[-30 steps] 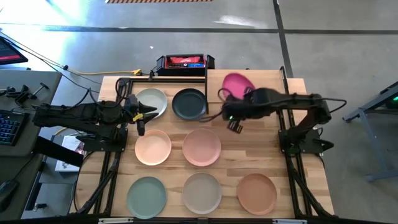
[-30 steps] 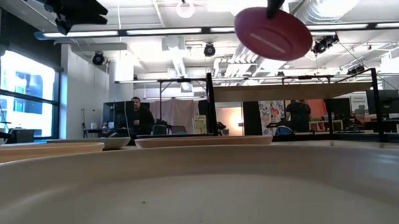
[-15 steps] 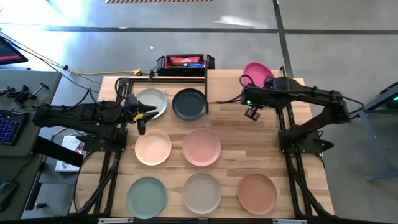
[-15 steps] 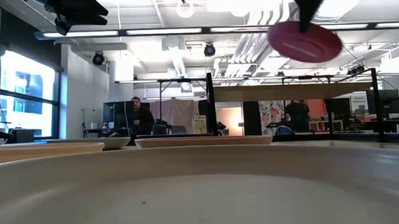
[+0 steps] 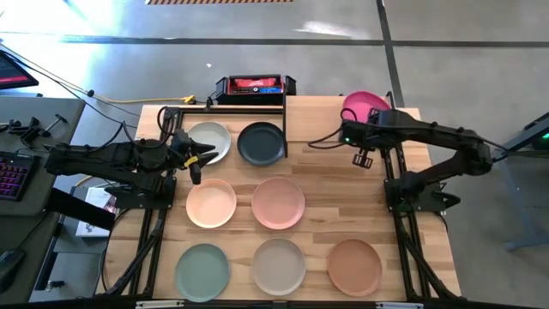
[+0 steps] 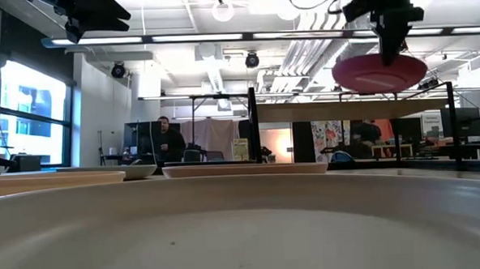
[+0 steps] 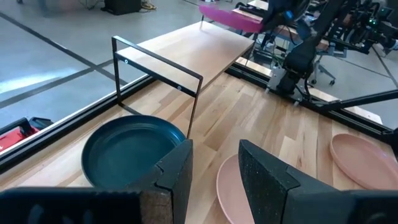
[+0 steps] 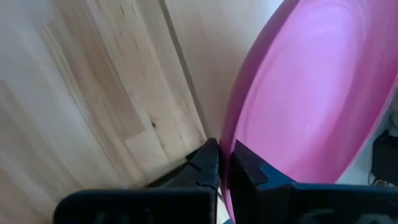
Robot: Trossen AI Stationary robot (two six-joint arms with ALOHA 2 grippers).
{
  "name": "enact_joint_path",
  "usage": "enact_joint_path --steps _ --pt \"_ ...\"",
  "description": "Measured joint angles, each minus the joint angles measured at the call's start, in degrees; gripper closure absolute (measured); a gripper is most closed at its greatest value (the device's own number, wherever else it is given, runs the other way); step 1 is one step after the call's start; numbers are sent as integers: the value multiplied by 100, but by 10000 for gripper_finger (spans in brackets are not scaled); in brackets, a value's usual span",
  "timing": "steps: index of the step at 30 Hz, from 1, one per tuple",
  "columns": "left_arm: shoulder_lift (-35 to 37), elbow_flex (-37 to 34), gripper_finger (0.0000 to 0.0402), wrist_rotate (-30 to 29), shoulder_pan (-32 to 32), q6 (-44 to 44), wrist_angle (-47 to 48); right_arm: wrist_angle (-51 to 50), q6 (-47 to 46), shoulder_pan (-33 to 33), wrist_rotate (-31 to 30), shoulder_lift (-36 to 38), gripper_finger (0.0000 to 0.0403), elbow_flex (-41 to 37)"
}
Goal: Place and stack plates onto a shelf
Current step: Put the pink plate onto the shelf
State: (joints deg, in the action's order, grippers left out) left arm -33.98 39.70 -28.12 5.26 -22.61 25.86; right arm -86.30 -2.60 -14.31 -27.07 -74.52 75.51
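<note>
Over the far right end of the shelf (image 5: 339, 120), the right gripper (image 8: 222, 163) holds the magenta plate (image 5: 364, 105) up in the air. Its two fingers are pressed almost together, and they pinch the plate's thin rim between them. The plate sits just past the fingertips and looks close to flat, with a gap between it and the shelf top under it. To do this step well, I think the arm should come down slowly and keep the plate level, so the whole bottom lands on the wood at once. It should let go only when the plate rests there, and the plate should sit fully on the shelf, not hang over its edge. Off to the gripper's side, beyond the other end of the shelf, the charcoal plate (image 5: 261, 142) and the white-grey plate (image 5: 209, 141) lie on the table (image 5: 403, 215). Nearer the front of the table lie the peach plate (image 5: 211, 203), the pink plate (image 5: 278, 202), the sage green plate (image 5: 202, 271), the beige-grey plate (image 5: 278, 266) and the tan brown plate (image 5: 353, 266). Well apart from the right gripper, the left gripper (image 7: 214, 163) waits beside the white-grey plate with its fingers a little spread, holding nothing.
</note>
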Motion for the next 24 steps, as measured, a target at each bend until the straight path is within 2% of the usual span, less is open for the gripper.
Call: enact_joint_path --steps 11,18,24 --pt "0 0 284 -101 0 16 1 636 501 -480 89 -7 403 -566" --pt "0 0 284 -103 0 17 1 1010 765 -826 119 -15 403 -606" --pt "0 0 284 -103 0 19 1 1006 976 -1134 388 -17 403 -606"
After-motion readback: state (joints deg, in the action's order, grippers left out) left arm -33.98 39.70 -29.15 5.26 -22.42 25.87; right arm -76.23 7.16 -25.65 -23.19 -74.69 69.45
